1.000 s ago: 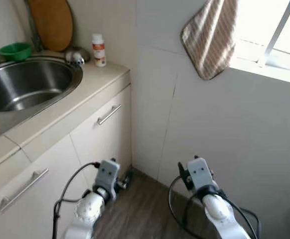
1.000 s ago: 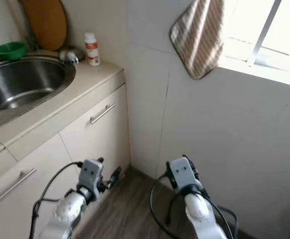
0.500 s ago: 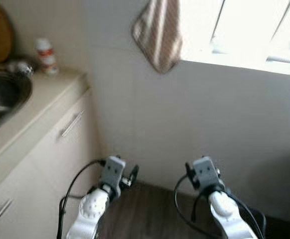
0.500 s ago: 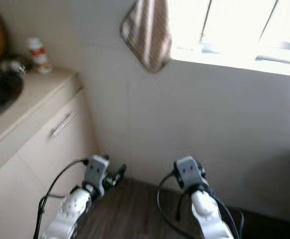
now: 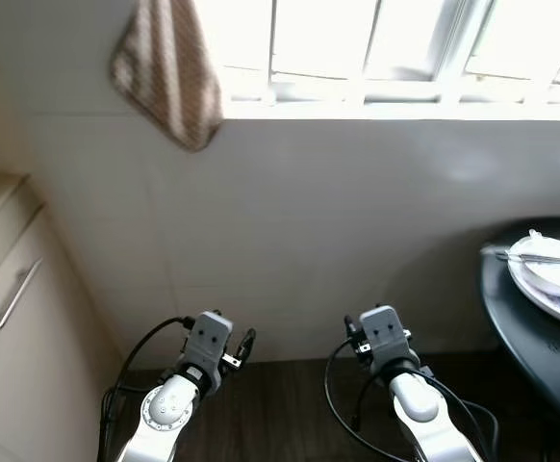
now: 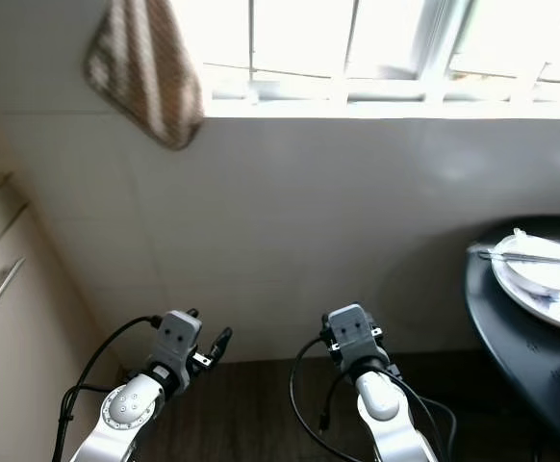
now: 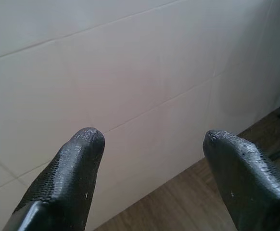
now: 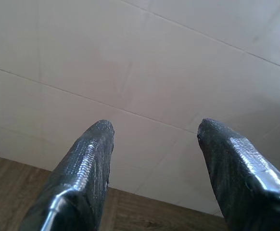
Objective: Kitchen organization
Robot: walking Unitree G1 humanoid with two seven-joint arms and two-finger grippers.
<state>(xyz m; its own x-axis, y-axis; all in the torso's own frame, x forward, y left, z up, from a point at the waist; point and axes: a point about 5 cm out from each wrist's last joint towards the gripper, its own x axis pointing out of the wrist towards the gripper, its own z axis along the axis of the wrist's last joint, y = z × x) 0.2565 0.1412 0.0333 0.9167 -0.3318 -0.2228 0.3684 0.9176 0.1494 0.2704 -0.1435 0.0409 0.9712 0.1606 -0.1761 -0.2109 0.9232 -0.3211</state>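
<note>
left eye view: a striped towel (image 5: 169, 72) hangs at 11 o'clock on the tiled wall (image 5: 338, 221) left of a window (image 5: 386, 43); a black table (image 5: 535, 337) at 3 o'clock carries a white plate (image 5: 549, 274). a cabinet (image 5: 11, 318) stands at 9 o'clock. both arms hang low over the wood floor (image 5: 280, 414).

left wrist view: left gripper (image 7: 149, 139) spread wide, empty, facing the wall.

right wrist view: right gripper (image 8: 154, 130) spread wide, empty too.

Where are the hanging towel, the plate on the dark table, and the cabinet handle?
towel (image 5: 169, 77), left eye view, middle of the striped cloth
plate (image 6: 540, 274), right eye view, white rim
handle (image 5: 14, 295), left eye view, middle of the bar
</note>
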